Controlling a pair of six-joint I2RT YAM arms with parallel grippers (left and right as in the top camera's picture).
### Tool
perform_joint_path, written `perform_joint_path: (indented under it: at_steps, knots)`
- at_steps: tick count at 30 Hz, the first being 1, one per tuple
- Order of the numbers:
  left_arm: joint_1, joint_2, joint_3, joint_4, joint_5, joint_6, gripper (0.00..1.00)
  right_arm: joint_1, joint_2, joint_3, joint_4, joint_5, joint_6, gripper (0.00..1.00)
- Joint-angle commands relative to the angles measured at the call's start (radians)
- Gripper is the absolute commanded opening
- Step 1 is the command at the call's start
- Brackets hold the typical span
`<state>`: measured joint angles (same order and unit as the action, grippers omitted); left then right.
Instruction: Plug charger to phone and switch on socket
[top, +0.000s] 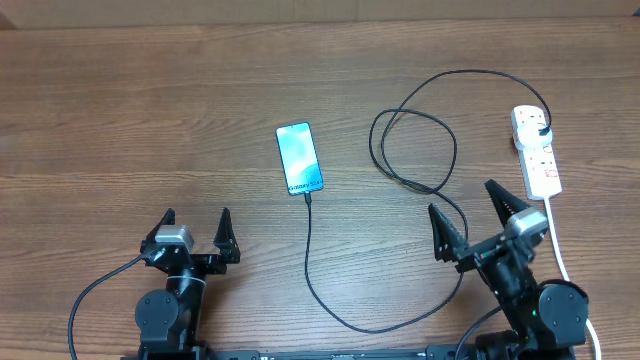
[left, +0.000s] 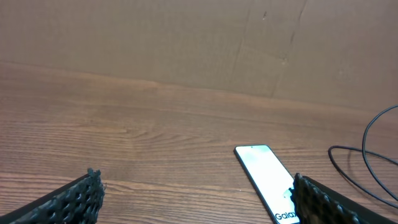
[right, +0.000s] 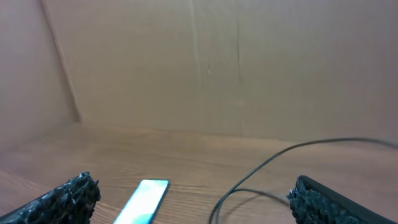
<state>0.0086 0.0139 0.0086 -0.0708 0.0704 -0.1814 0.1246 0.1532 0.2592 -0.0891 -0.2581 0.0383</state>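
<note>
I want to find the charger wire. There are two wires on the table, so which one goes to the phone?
The thin black charger, looping across the table to the phone. The thick white lead only leaves the socket.

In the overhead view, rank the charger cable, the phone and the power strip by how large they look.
1. charger cable: its loops span by far the widest area.
2. power strip and phone: similar in apparent size; the strip looks slightly longer, too close to rank.

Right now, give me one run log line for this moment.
left gripper: open, empty | right gripper: open, empty | charger: tip at phone, plug in socket | switch: unclear
</note>
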Motion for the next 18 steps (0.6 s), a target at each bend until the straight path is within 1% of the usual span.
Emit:
perform_joint_path:
  at_steps: [1, 9, 18]
  knots:
    - [0.002, -0.010, -0.004, -0.002, 0.000, 0.002, 1.00, -0.017, -0.042, -0.055, 0.002, -0.005, -0.100, 1.00]
    - [0.002, -0.010, -0.004, -0.002, 0.000, 0.002, 0.99, -0.023, -0.153, -0.168, 0.009, -0.001, -0.100, 1.00]
    - [0.002, -0.010, -0.004, -0.002, 0.000, 0.002, 1.00, -0.024, -0.151, -0.250, 0.022, 0.010, -0.092, 1.00]
